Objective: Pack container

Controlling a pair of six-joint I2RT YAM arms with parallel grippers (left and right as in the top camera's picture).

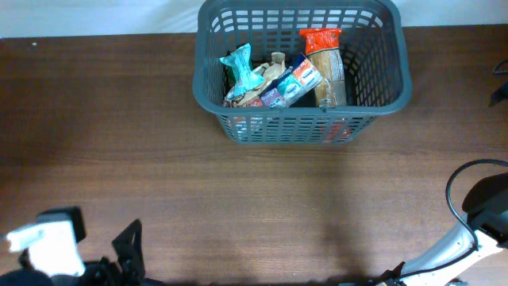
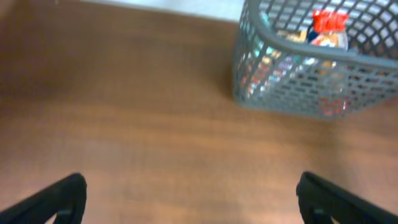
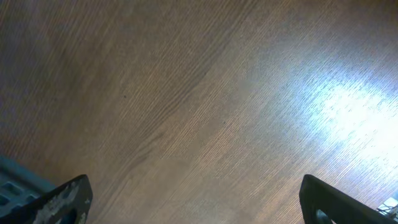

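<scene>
Container [image 1: 294, 129], a dark grey slotted basket, stands at the far edge of the brown desk [image 1: 119, 143], packets heaped inside and a red-topped packet [image 1: 321, 40] at its right end. The left fingers [image 2: 59, 200] hang spread wide and empty, well short of the container and to its left. The right fingers [image 3: 65, 200], likewise spread and empty, hover over the desk beside the container, to its right.

Grey plastic container [image 1: 381, 75] — matt lattice; wood-grain table [image 1: 159, 159] — slight sheen.

No print on the packets [image 1: 282, 79] in the basket [image 1: 214, 99] is legible
</scene>
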